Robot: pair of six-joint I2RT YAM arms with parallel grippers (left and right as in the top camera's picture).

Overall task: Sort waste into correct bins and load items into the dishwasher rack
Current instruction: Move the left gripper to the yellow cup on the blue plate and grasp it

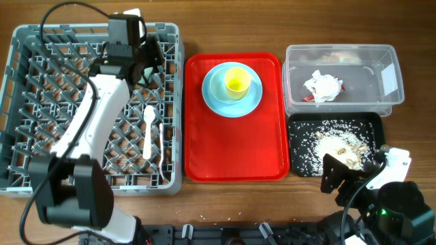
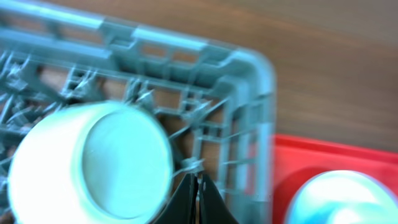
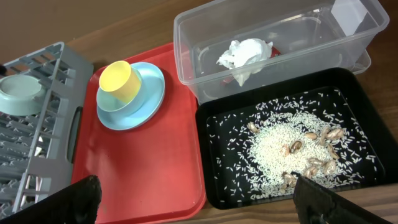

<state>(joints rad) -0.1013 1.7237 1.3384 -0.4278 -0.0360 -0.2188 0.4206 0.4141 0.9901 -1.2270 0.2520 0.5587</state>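
Note:
The grey dishwasher rack point(image 1: 27, 102) fills the left of the table. A pale blue-green bowl point(image 2: 93, 165) lies on its side among the pegs near the rack's far right corner, and it also shows in the right wrist view as the bowl point(image 3: 18, 93). My left gripper point(image 2: 198, 186) is shut with nothing between its fingers, just right of the bowl. A white plastic utensil point(image 1: 148, 129) lies in the rack. The yellow cup point(image 1: 236, 82) sits on the light blue plate point(image 1: 212, 95). My right gripper point(image 3: 202, 205) is open over the black tray's near edge.
The red tray point(image 1: 231, 150) lies between the rack and the bins. The clear tub point(image 1: 378, 64) holds the crumpled white wrapper point(image 1: 321, 86). The black tray point(image 1: 300, 133) holds beige rice scraps point(image 1: 338, 144). Bare wooden table lies beyond the rack.

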